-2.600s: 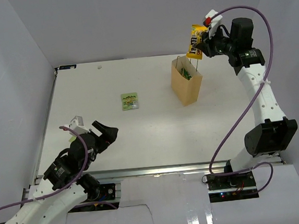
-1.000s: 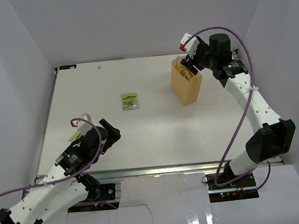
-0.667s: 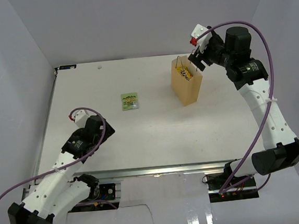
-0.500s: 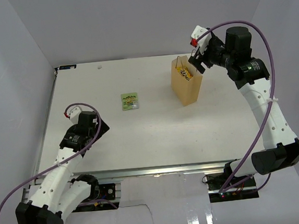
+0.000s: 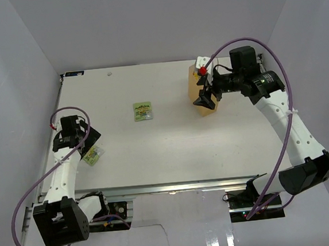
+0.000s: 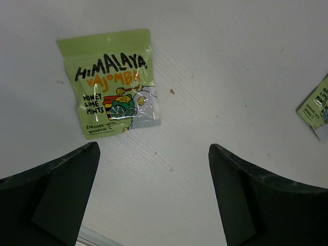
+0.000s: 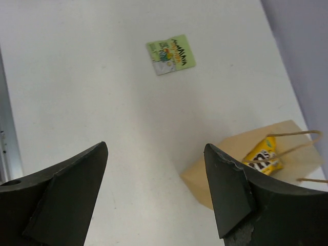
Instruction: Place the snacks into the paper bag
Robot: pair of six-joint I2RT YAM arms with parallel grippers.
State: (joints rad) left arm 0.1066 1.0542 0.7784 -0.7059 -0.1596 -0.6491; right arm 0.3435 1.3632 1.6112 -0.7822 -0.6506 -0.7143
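L jaws gape empty over mint pouch (image 6: 110,84), poised to grab; R jaws, wide & empty, hang by paper bag (image 7: 220,164) w/ M&M's pack (image 7: 264,154) inside.

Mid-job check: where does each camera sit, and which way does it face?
Top external: above and behind the bases, looking down on the table; left arm and right arm show.
Left wrist: on the left arm, facing down at a green pouch; the open left gripper frames the bottom.
Right wrist: facing down at the paper bag holding the M&M's pack; the open right gripper shows below.
Shared: paper bag and mid-table pouch appear in top and right wrist views.
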